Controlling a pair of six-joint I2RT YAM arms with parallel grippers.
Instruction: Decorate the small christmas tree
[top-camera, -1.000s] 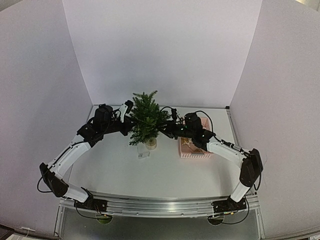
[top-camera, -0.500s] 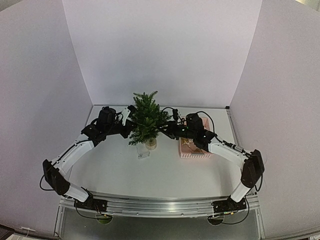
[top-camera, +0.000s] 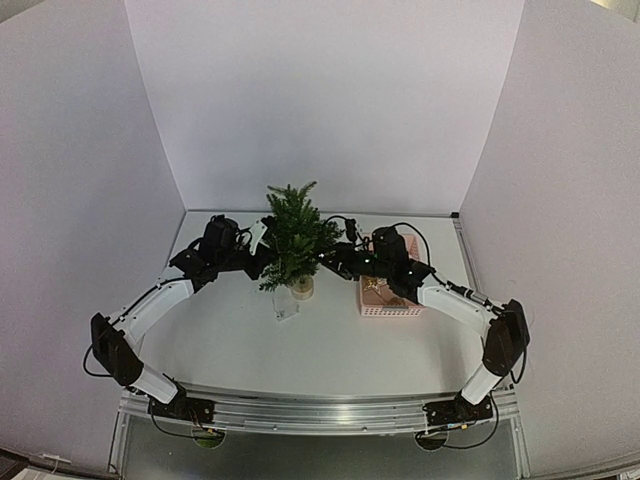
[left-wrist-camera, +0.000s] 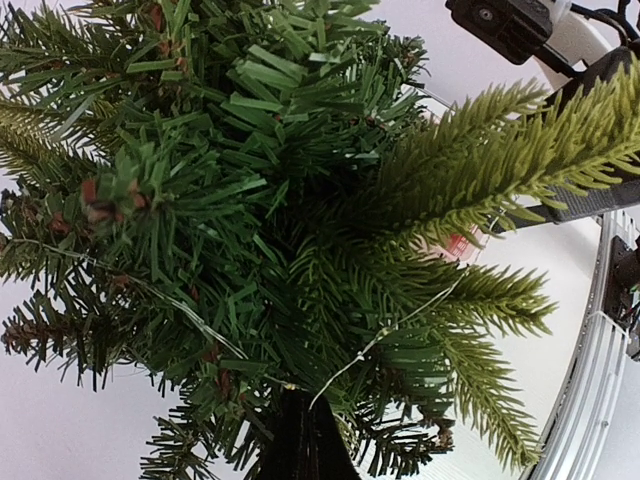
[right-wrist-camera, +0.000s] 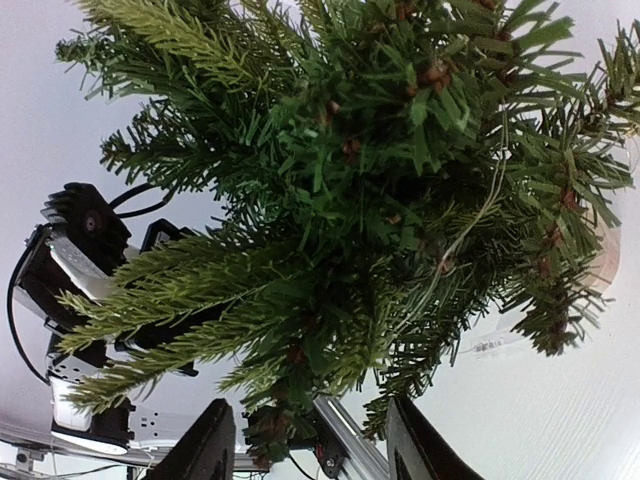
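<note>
The small christmas tree (top-camera: 293, 235) stands at the table's back centre on a pale round base (top-camera: 301, 288). My left gripper (top-camera: 266, 248) is pushed into its left side. In the left wrist view the tree (left-wrist-camera: 270, 200) fills the frame, and the shut gripper (left-wrist-camera: 295, 400) pinches a thin light wire (left-wrist-camera: 400, 322) that runs off across the branches. My right gripper (top-camera: 333, 258) is at the tree's right side. In the right wrist view it (right-wrist-camera: 312, 440) stands open, with low branches of the tree (right-wrist-camera: 380, 170) hanging between its fingers (right-wrist-camera: 210, 445). The wire (right-wrist-camera: 470, 225) drapes through the needles.
A pink basket (top-camera: 390, 300) sits right of the tree, under the right forearm. A small clear packet (top-camera: 287, 307) lies in front of the tree's base. White walls close in the back and sides. The metal rail (top-camera: 320, 410) runs along the near edge.
The left arm has moved right, deeper into the tree's left side. The right gripper has stayed nearly still beside the tree.
</note>
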